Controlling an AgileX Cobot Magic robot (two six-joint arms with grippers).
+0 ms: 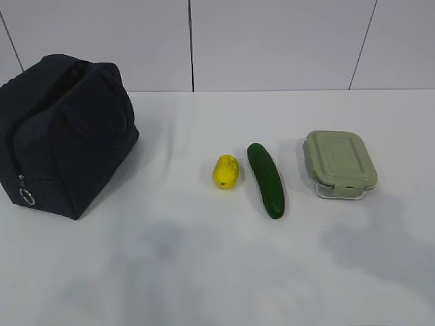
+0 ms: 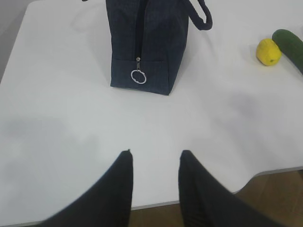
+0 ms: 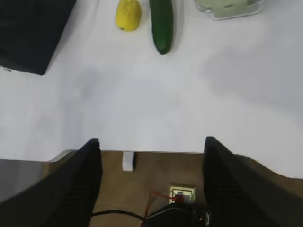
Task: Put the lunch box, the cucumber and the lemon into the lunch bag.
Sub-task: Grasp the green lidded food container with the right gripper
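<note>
The dark navy lunch bag (image 1: 64, 132) stands at the left of the white table, its zipper ring pull (image 2: 138, 76) hanging at the near end. The yellow lemon (image 1: 226, 171), the dark green cucumber (image 1: 265, 178) and the lunch box (image 1: 340, 163) with a sage-green lid lie in a row to the right. My left gripper (image 2: 155, 153) is open and empty over the table's near edge, well short of the bag (image 2: 147, 42). My right gripper (image 3: 152, 142) is open and empty at the near edge, far from the lemon (image 3: 128, 15) and cucumber (image 3: 161, 23).
The white table (image 1: 204, 272) runs to a white panelled wall behind. Its near edge and a brown floor show in both wrist views. A small white block (image 3: 128, 161) and a box with red wires (image 3: 182, 194) lie below the edge.
</note>
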